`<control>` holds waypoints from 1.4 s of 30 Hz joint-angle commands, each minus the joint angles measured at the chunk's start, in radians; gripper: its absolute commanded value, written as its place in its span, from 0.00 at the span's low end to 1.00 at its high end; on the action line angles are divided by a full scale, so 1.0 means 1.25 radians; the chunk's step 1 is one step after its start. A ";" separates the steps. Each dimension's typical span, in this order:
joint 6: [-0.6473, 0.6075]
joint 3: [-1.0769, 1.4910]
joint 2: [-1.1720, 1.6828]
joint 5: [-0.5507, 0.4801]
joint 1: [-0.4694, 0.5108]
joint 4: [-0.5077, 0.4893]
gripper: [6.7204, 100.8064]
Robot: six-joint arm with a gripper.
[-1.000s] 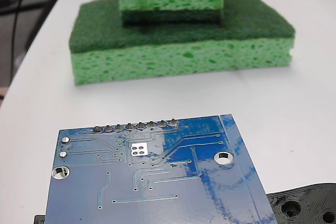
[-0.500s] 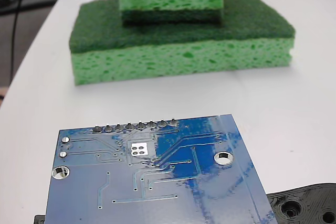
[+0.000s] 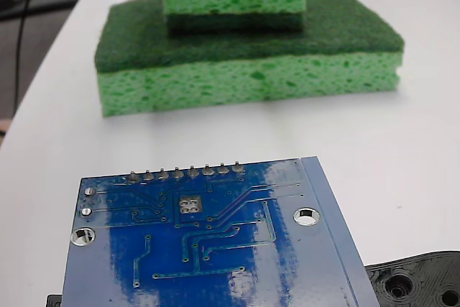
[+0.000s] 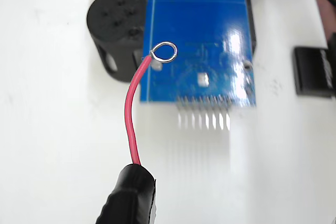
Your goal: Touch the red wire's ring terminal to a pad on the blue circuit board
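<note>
White table (image 3: 417, 141), green sponges (image 3: 244, 70) behind blue circuit board (image 3: 215, 249); fingers' state unseen

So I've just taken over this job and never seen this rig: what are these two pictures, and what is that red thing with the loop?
They show one moment from two cameras. The fixed view stands low on the table, looking across the blue circuit board toward two stacked green sponges. A row of small grey solder bumps, each one a pad, runs along the board's far edge. A black plastic part lies at the lower right.

The wrist view rides on the arm and looks down on the same board. The red wire rises from a black sleeve at the bottom and ends in the ring terminal, a small silver loop that appears over the board's left edge, away from the blurred pin row. The jaws themselves are not visible.
</note>
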 commanded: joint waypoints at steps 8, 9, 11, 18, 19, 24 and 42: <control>-0.056 -0.261 -0.341 -0.064 0.020 0.076 0.99; -0.063 -0.265 -0.351 -0.067 0.023 0.076 0.99; -0.072 -0.266 -0.368 -0.076 0.029 0.070 0.99; -0.104 -0.322 -0.465 -0.081 0.045 0.091 0.99; -0.110 -0.329 -0.475 -0.085 0.048 0.098 0.99; -0.124 -0.317 -0.470 -0.098 0.064 0.096 0.99; -0.129 -0.304 -0.485 -0.107 0.074 0.072 0.99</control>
